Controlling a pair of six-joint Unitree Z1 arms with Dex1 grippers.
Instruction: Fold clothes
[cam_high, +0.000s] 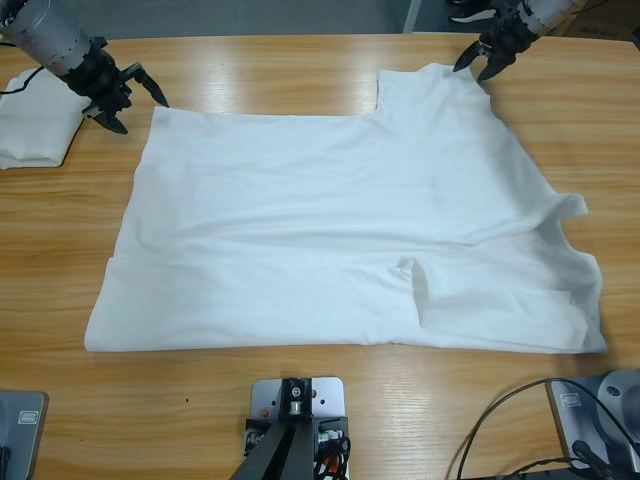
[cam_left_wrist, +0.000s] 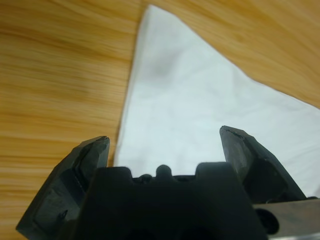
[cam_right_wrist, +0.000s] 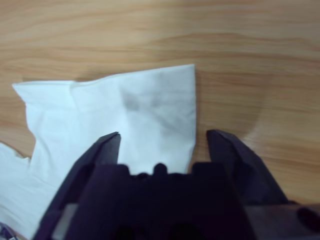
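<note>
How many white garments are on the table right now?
2. A large T-shirt lies spread flat across the table's middle; a folded white garment sits at the far left edge, partly cut off, so more could lie beyond.

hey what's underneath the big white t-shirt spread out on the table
Only the wooden table shows around the white T-shirt, which lies spread flat on it. Anything beneath is covered by the fabric. Both pincers, left and right, hang open at its far corners.

High view: slanting down over the T-shirt (cam_high: 340, 230) on the table (cam_high: 300, 60)
Left wrist view: close above a T-shirt corner, past the left gripper (cam_left_wrist: 162, 145)
Right wrist view: close above another corner
Shared: those corners appear from above too
</note>
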